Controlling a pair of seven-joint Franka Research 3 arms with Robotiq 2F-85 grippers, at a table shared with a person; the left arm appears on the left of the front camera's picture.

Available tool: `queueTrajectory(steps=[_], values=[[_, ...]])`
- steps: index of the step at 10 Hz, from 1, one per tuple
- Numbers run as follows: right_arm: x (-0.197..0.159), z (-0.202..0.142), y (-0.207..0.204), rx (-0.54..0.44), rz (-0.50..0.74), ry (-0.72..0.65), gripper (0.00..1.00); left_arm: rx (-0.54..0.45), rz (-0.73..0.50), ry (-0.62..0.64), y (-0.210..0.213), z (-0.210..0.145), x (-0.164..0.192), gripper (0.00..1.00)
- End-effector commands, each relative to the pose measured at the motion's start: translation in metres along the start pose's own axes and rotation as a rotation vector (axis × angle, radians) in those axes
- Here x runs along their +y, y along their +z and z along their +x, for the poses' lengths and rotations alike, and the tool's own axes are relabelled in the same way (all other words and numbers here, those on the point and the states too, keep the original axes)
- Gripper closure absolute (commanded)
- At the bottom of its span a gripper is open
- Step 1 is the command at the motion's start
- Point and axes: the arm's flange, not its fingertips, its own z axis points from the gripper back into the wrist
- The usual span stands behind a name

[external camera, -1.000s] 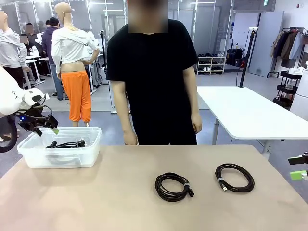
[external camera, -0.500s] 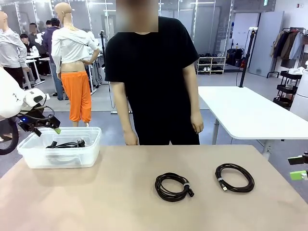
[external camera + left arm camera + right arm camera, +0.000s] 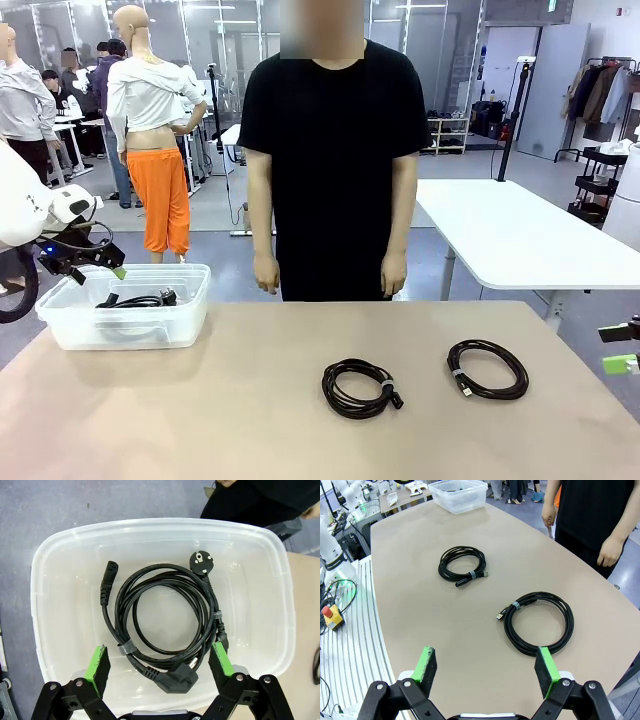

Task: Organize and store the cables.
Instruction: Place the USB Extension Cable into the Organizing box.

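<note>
Left end effector (image 3: 159, 661) released, pads wide apart, hanging tilted over the clear bin (image 3: 160, 522) at the table's (image 3: 200, 420) left far corner, nothing gripped. Two bin cables lie flat on the bin floor as a near-round coil with two ties. Its round plug points to the bin's far rim, the angled plug sits at the near rim between the pads, and one socket end lies along the bin's short side. The bin's near rim is hidden behind the end effector body. Right end effector (image 3: 486, 666) also released and empty, off the table's right edge; in the front view it is cut off by the frame. Right cable (image 3: 510, 627) lies flat just ahead of it, a slightly oval coil with one tie, the small plug poking out toward the middle cable (image 3: 442, 565). That coil is tighter, its plug end pointing back at the right cable. The two are well apart. Person (image 3: 335, 150) stands at the far edge, hands down.
</note>
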Motion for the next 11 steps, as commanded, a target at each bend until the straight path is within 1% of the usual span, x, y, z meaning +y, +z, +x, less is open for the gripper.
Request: queueTrajectory(steps=[1,6,7,8,9,10,11], values=[[-0.002,0.0,-0.001,-0.019,-0.001,0.013,0.0,0.005,-0.004,-0.012,0.0,0.004,0.004,0.0],[-0.002,0.0,-0.001,-0.019,-0.001,0.013,0.0,0.0,0.0,0.0,0.0,0.0,0.0,0.0],[-0.002,0.0,-0.001,-0.019,-0.001,0.013,0.0,-0.007,-0.083,-0.099,0.019,0.008,-0.007,0.0],[-0.002,0.0,-0.001,-0.019,-0.001,0.013,0.0,-0.044,-0.119,-0.168,0.041,0.007,-0.006,0.0],[-0.002,0.0,-0.001,-0.019,-0.001,0.013,0.0,-0.094,-0.118,-0.186,0.064,-0.003,-0.001,0.0],[-0.002,0.0,-0.001,-0.019,-0.001,0.013,0.0,-0.13,-0.155,-0.227,0.086,-0.023,0.007,0.0],[-0.002,0.0,-0.001,-0.019,-0.001,0.013,0.0,-0.155,-0.209,-0.307,0.106,-0.05,0.017,0.0]])
